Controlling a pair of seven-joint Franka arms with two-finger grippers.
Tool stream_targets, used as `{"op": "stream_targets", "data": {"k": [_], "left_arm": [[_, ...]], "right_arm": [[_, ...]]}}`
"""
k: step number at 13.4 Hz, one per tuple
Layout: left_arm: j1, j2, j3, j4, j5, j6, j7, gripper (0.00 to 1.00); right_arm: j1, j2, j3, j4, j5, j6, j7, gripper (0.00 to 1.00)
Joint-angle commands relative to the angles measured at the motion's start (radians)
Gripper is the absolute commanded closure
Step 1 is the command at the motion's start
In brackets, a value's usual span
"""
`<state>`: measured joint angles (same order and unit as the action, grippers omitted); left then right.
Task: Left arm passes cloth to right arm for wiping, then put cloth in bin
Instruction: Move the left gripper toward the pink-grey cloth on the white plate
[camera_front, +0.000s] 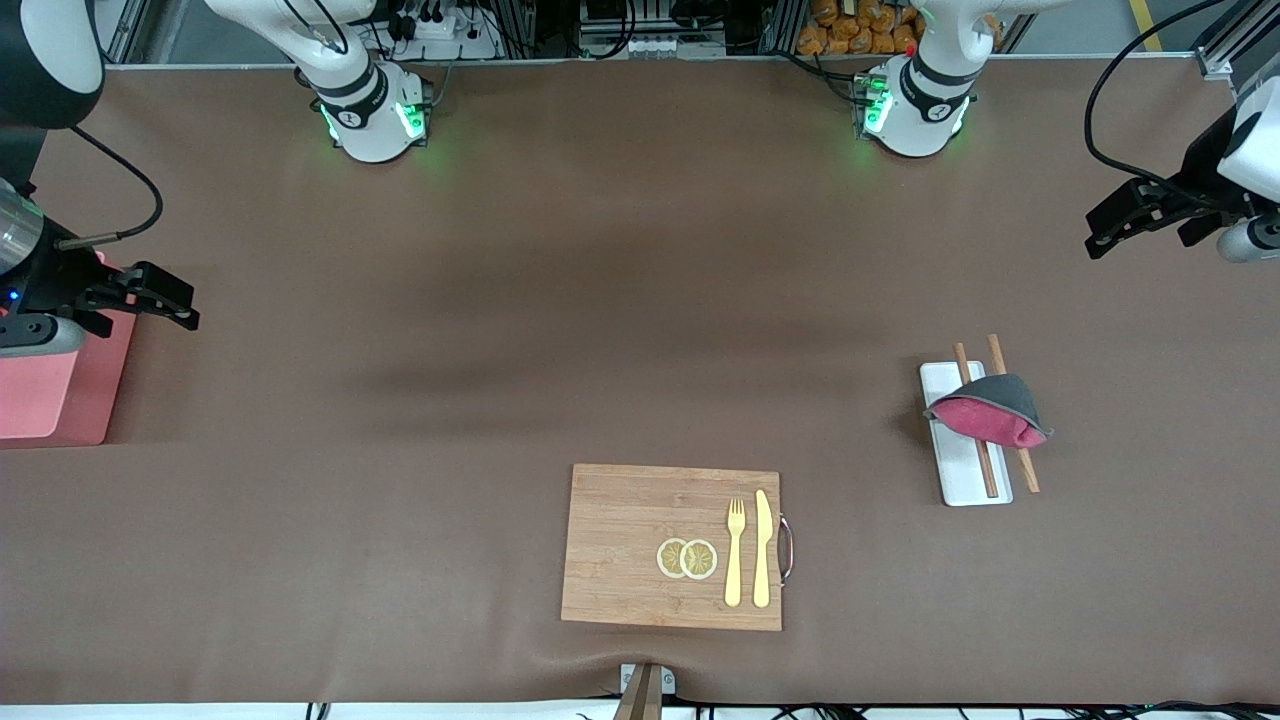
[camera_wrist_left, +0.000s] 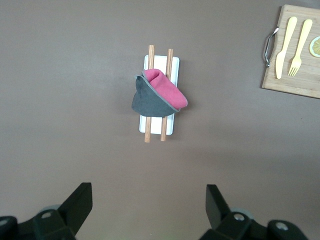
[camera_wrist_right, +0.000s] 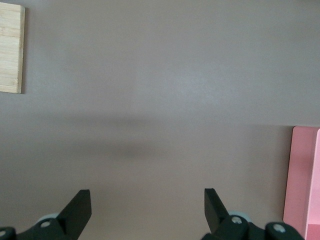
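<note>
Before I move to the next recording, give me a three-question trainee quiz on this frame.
1. True or false: the cloth lies across the chopsticks on the white tray.
2. Which utensils lie on the wooden cutting board? A) fork and knife B) spoon and ladle C) two whisks
3. Fill in: the right gripper hangs by the pink ____, fingers open; the left gripper, also open, hangs at the left arm's end of the table.

Key: 1 true; 2 A; 3 bin.

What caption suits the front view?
Cloth lies on chopsticks; both open grippers wait.
</note>
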<state>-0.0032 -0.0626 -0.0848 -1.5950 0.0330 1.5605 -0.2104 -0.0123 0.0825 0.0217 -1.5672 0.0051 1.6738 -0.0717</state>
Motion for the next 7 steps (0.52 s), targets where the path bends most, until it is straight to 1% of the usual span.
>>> {"op": "stream_targets", "data": {"k": [1, 3, 5, 7], "left_arm": [[-0.014, -0.002, 0.008, 0.012, 0.018, -0.004, -0.012, 0.0], [-0.011, 0.004, 0.008, 0.013, 0.019, -0.004, -0.001, 0.0], [-0.011, 0.029, 0.002, 0.027, 0.019, -0.004, -0.006, 0.0], [0.0, 0.058, 0.002, 0.021, 0.01, 0.007, 0.026, 0.0]], "right_arm": [[-0.008, -0.003, 0.007, 0.002, -0.016, 0.003, -0.002, 0.0], [-0.008, -0.003, 0.009, 0.001, -0.016, 0.003, -0.002, 0.0], [-0.006, -0.003, 0.009, 0.001, -0.016, 0.003, -0.002, 0.0], [-0.008, -0.001, 0.007, 0.001, -0.016, 0.004, -0.002, 0.0]]}}
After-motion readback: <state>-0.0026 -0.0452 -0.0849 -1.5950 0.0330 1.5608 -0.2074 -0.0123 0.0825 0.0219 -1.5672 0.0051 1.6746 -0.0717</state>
